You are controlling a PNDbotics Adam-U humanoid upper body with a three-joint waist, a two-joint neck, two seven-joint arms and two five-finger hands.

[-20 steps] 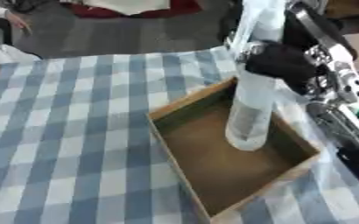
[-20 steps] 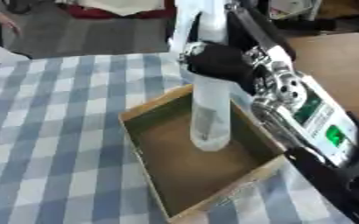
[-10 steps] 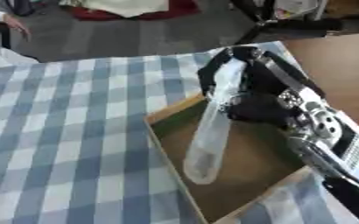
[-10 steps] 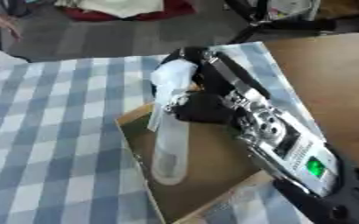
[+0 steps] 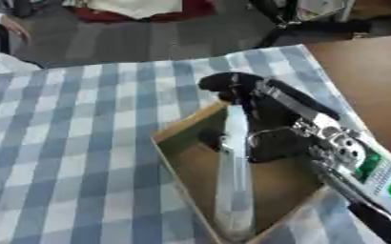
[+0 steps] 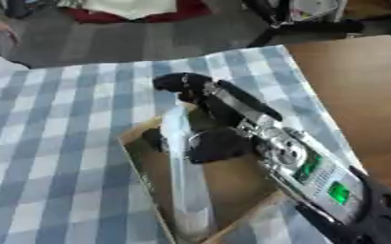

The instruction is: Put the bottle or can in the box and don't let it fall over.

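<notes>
Standing about upright inside the box (image 5: 182,131), the clear bottle (image 5: 232,176) was seen with its base near the box's nearest corner and its top about straight above it. A second earlier it had been held upright over the box floor; by this moment it stood about upright on the box floor, so the upright placement was judged to be succeeding. The right hand (image 5: 262,138) was stretched over the box's far wall, its fingers spread open by the bottle's top. No left hand was shown
</notes>
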